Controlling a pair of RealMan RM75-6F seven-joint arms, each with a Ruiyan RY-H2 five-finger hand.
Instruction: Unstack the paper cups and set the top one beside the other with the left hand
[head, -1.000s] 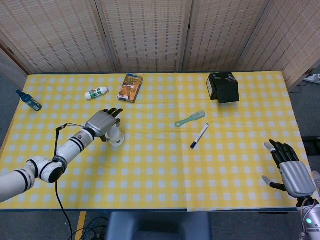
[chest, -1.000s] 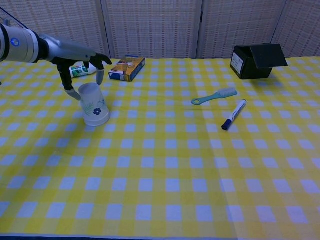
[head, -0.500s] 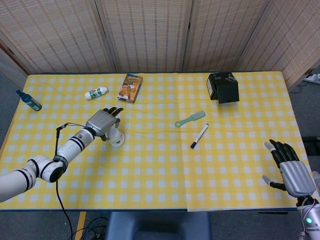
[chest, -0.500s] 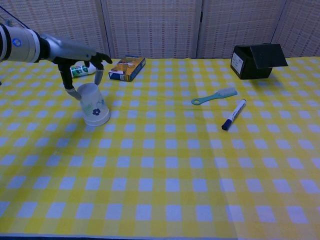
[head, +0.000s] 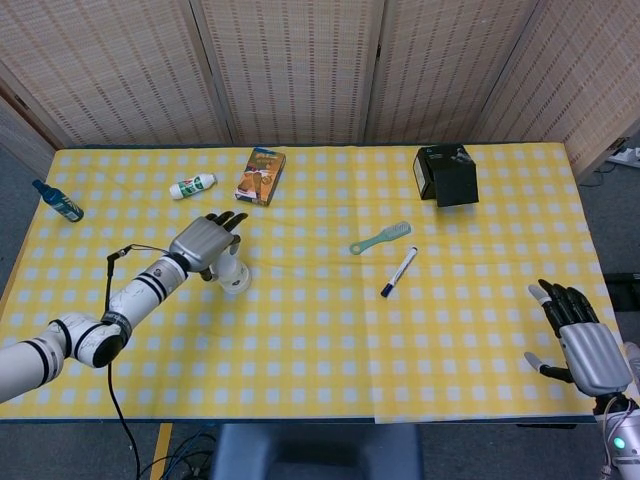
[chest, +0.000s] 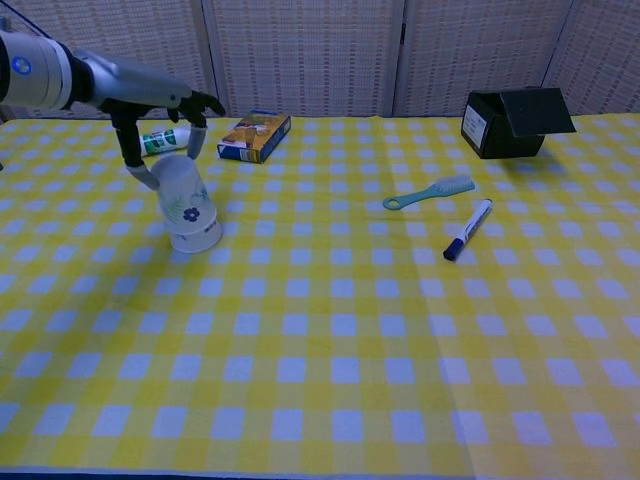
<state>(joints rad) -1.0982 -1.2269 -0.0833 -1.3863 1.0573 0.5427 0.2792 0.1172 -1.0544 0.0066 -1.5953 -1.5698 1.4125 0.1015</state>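
Two white paper cups with a blue flower print stand upside down, nested, on the yellow checked table. My left hand reaches over them from the left and grips the top cup near its upturned base, thumb on the left side, fingers on the right. That cup is tilted and partly drawn up off the lower cup, whose rim rests on the cloth. My right hand hangs open over the table's right front corner, holding nothing; the chest view does not show it.
Behind the cups lie a white bottle and a printed box. A blue bottle lies at the far left. A teal brush, a marker and a black box sit to the right.
My left hand has risen a little with the top cup, which now stands higher and more tilted above the lower one. The right hand has not moved.
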